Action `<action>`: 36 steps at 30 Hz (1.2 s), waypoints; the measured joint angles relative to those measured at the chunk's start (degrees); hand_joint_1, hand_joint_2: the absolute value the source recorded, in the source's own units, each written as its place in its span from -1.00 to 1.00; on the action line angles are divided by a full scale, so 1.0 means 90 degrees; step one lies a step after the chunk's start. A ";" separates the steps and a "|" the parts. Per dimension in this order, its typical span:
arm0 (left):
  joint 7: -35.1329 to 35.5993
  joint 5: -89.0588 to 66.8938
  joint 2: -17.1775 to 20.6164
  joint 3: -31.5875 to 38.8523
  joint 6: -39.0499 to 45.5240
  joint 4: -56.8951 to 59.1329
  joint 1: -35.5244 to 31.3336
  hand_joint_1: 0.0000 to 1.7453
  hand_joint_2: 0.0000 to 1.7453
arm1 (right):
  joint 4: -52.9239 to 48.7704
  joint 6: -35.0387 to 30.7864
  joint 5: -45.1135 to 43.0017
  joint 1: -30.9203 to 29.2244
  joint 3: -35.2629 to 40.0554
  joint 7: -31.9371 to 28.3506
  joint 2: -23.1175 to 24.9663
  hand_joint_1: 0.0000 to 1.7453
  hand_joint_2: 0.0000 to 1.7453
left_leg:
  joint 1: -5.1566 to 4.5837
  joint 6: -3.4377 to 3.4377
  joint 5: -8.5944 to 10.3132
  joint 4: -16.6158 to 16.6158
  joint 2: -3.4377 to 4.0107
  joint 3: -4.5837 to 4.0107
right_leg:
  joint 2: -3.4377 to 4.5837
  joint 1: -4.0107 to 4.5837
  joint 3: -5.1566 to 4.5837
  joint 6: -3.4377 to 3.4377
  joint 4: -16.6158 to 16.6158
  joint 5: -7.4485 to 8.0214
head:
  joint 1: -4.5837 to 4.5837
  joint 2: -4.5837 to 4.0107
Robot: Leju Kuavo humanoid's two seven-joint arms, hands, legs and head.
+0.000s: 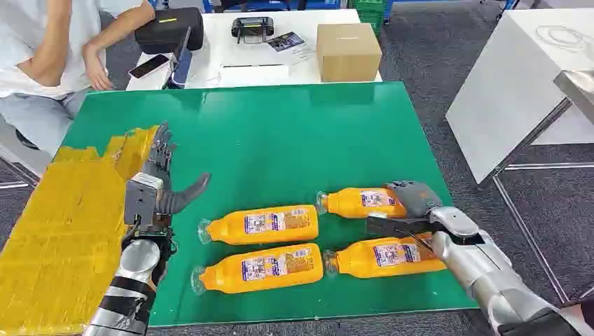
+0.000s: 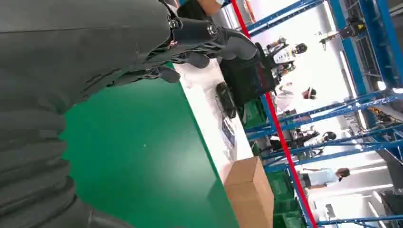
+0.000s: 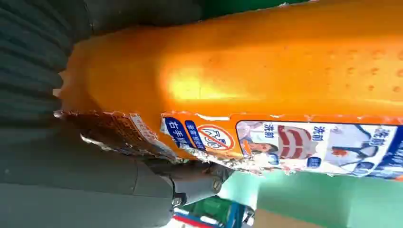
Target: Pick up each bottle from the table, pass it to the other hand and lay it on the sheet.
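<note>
Done: no bottle on yellow sheet (image 1: 63,210) yet | four bottles lying on green surface (image 1: 280,133) | right hand (image 1: 410,206) wraps far-right bottle (image 1: 361,202) | left hand (image 1: 157,178) spread, holds nothing

Four bottles (image 1: 260,224) lying in two rows on table (image 1: 280,126); sheet (image 1: 63,231) at left edge; box (image 1: 348,51) behind.

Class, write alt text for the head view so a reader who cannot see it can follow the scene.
Four orange bottles lie on a green table; the right robot hand rests at the base of the far right one. The left robot hand hangs open beside a yellow sheet. A person sits at the far left corner.
</note>
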 measured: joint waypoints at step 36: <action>0.0445 0.0427 -0.0073 -0.1501 -0.1474 -0.0126 -0.0369 -1.00 1.00 | -0.3829 -0.0415 -0.4114 0.1808 -0.2581 -0.1219 0.2997 1.00 1.00 | 0.0002 -0.0002 0.0002 -0.0002 -0.0009 -0.0036 | -0.0013 0.0001 -0.0036 0.0000 0.0002 -0.0002 | 0.0000 0.0000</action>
